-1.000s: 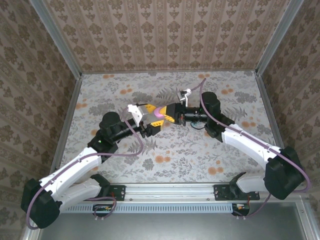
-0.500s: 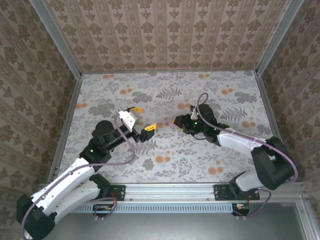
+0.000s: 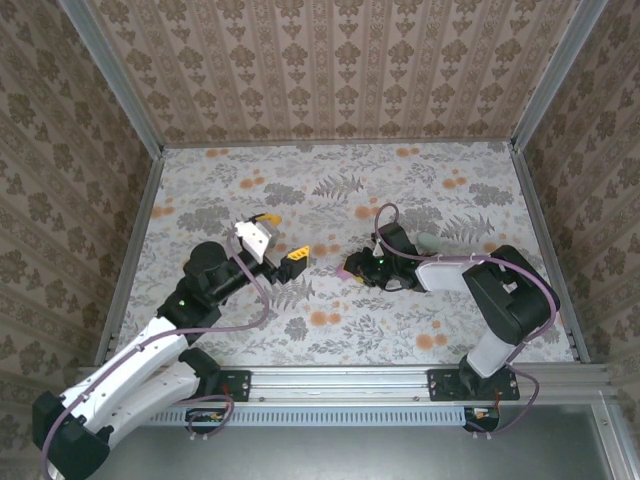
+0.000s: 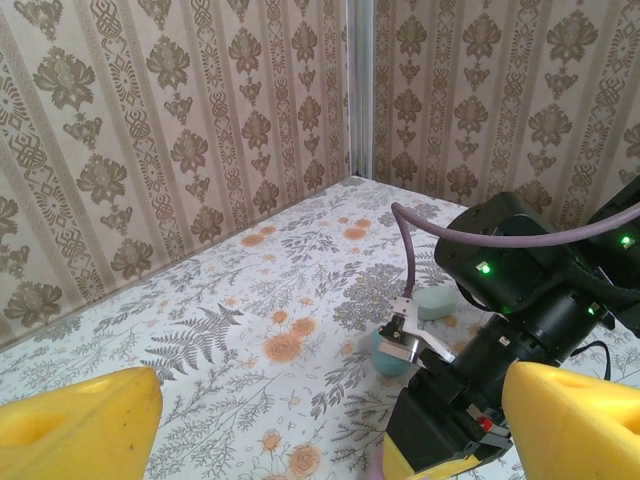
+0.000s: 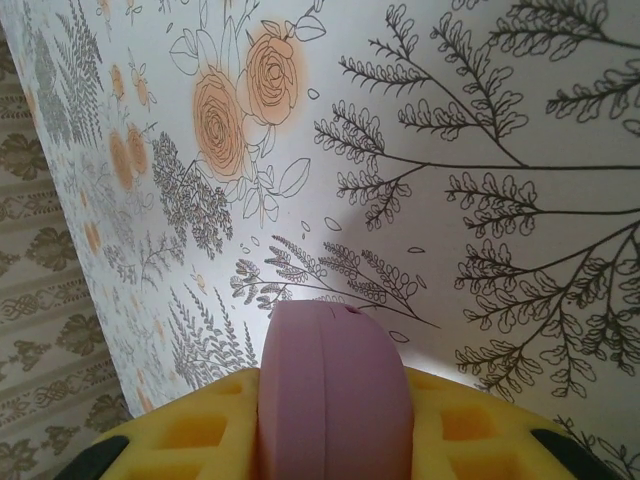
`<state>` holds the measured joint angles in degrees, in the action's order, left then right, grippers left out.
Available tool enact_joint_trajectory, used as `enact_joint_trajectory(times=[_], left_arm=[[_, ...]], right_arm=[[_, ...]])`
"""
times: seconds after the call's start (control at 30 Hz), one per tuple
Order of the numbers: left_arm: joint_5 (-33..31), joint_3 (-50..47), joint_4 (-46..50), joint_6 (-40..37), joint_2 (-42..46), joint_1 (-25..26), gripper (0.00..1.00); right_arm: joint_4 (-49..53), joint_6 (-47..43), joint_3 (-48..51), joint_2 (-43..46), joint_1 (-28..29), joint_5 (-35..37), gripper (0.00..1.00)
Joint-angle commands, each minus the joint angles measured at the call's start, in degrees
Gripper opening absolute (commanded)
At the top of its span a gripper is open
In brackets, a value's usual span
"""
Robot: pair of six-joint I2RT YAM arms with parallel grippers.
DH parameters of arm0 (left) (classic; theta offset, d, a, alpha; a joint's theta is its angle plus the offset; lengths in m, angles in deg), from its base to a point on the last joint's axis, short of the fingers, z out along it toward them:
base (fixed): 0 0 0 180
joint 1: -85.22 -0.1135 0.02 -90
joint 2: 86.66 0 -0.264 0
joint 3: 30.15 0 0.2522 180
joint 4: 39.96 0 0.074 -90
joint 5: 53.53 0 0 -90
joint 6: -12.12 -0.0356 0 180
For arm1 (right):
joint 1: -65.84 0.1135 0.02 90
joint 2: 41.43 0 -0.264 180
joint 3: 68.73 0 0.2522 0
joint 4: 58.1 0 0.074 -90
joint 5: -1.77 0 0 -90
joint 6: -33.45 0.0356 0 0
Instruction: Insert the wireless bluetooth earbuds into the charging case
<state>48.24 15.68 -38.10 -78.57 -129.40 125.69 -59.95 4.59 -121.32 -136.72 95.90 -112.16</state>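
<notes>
Jaws on the left end effector (image 3: 283, 237) stand wide apart and empty. Its yellow fingertips (image 4: 75, 425) sit at both lower corners of the left wrist view, raised off the floral-printed cloth surface (image 3: 330, 190).

Right end effector (image 3: 351, 270) is clamped on a pale pink pebble-shaped plastic charging case (image 5: 335, 390). Yellow pads (image 5: 190, 445) press its two broad sides, and the rounded edge sticks out past the tips toward the cloth. Case looks closed, with a thin seam running along the edge. It sits low over the surface, with a faint shadow on the cloth just ahead of it; cannot tell whether it touches.

Right end effector points toward the left one, with a gap of bare cloth between them.

Two rounded pebble-shaped plastic pieces lie on the surface behind the right end effector, beside its wrist. The darker teal piece (image 4: 385, 355) is partly hidden by the wrist's white bracket, and the paler mint piece (image 4: 435, 302) lies just beyond it.

Cannot tell whether the wireless bluetooth earbuds sit inside the case.
</notes>
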Motion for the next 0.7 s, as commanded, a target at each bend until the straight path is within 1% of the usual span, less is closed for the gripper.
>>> enact_joint_trajectory(times=[0.0, 0.2, 0.27, 0.43, 0.57, 0.67], left_arm=[[-0.8, 0.3, 0.9, -0.4, -0.5, 0.1, 0.89], [-0.4, 0.7, 0.7, -0.4, -1.8, 0.1, 0.89], [-0.3, 0.8, 0.7, -0.4, -2.0, 0.1, 0.89], [-0.3, 0.9, 0.7, -0.4, -2.2, 0.1, 0.89], [-0.4, 0.8, 0.7, -0.5, -2.2, 0.1, 0.89], [-0.7, 0.7, 0.8, -0.5, -2.1, 0.1, 0.89]], right_arm=[[0.2, -2.1, 1.7, -0.6, 0.2, 0.9, 0.27], [1.1, -2.7, 3.0, 0.0, 0.2, 1.5, 0.34], [1.7, -2.8, 3.3, 0.4, 0.2, 1.8, 0.39], [3.5, -3.1, 4.2, 2.5, 0.1, 3.3, 0.42], [6.4, -3.9, 4.4, 5.0, 0.2, 4.4, 0.51], [10.8, -4.6, 4.3, 7.9, 0.1, 6.4, 0.56]])
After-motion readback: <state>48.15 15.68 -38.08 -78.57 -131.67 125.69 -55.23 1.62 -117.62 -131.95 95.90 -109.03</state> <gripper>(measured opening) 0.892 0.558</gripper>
